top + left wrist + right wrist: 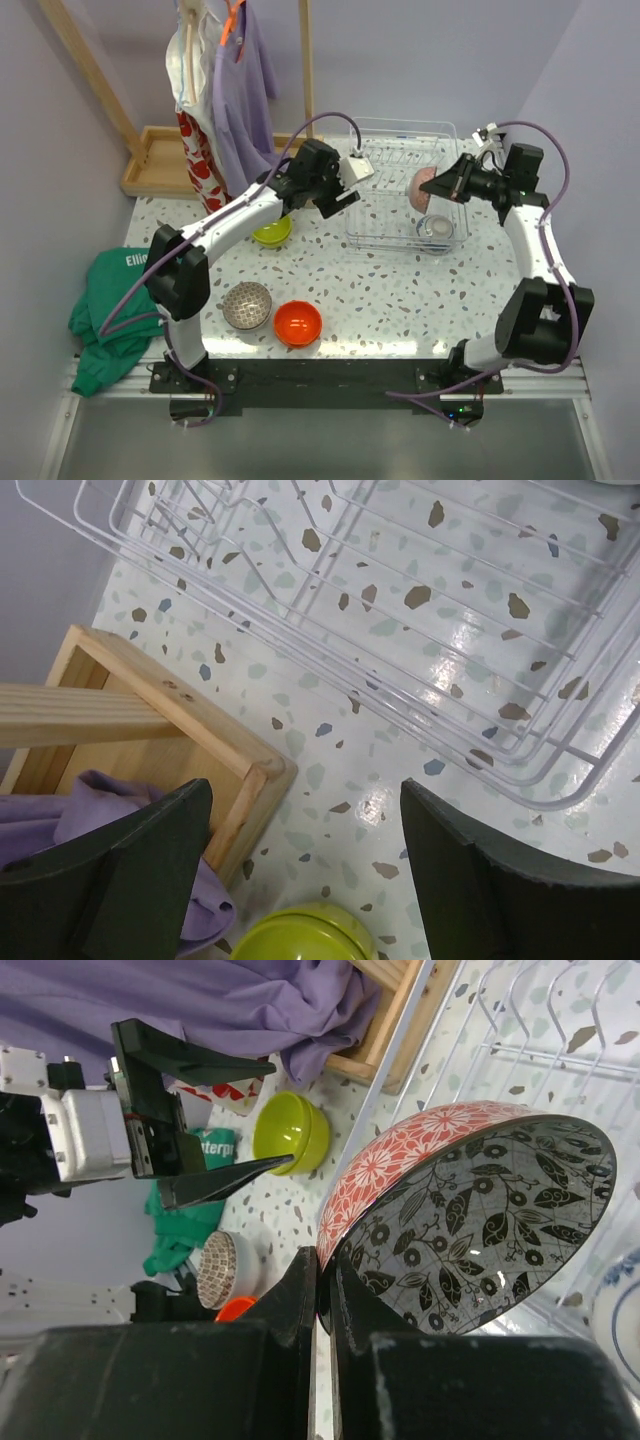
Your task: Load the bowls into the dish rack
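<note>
while the right gripper (323,1285) is clamped on the rim of the red-patterned bowl (470,1220), holding it on edge over the dish rack (385,160) in the upper right of the overhead view, i count 1 bowl properly loaded: the blue-and-white bowl (437,228), lying in the rack's near right corner. the held one hangs above the prongs and, by my judgement, is not yet seated (i can't see whether its lower edge touches the wire). that leaves 3 on the table (400,290). the lime green bowl (271,231) sits just left of the rack. the speckled bowl (247,305) and orange-red bowl (298,323) sit side by side at lower left, well apart from the rack. the left gripper (305,800) stands open with nothing between its fingers, above the table near the rack's left corner, and the lime green bowl shows at the bottom edge of its wrist view. my read is 1 of 5 done and a 2nd close to placed, with the lime green bowl the likely next pickup for the left arm.
</note>
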Robot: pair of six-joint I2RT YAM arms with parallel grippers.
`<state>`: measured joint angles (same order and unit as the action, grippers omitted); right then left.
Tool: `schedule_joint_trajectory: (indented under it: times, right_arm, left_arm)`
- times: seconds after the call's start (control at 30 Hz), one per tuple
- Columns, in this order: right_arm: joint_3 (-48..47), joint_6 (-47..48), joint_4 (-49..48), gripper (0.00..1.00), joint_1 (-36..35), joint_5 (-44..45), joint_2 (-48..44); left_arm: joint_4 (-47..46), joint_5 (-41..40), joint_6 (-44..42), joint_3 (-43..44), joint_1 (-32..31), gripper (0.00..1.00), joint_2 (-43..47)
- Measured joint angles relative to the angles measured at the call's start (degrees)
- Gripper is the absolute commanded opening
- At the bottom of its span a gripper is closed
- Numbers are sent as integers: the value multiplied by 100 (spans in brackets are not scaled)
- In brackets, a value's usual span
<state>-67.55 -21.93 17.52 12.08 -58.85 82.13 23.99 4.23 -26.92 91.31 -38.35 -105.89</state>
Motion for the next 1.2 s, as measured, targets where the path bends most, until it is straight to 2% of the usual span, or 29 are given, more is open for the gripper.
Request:
schedule_joint_trajectory:
  times: [0.23,0.4,0.67,1.2]
  right_arm:
    - [7,-702,-1012,0,-85,-424,892]
    - [7,-813,-1220,0,-114,-522,1379]
    - [-181,-483,-901,0,-343,-562,2059]
    - [-461,588,269,1,-393,-435,2566]
  left_arm:
    - [2,-61,44,310,-83,81,-236]
    - [48,-63,44,581,-166,81,-400]
    - [33,-157,44,885,-192,82,-695]
    - [-85,-149,44,1224,-192,82,-1130]
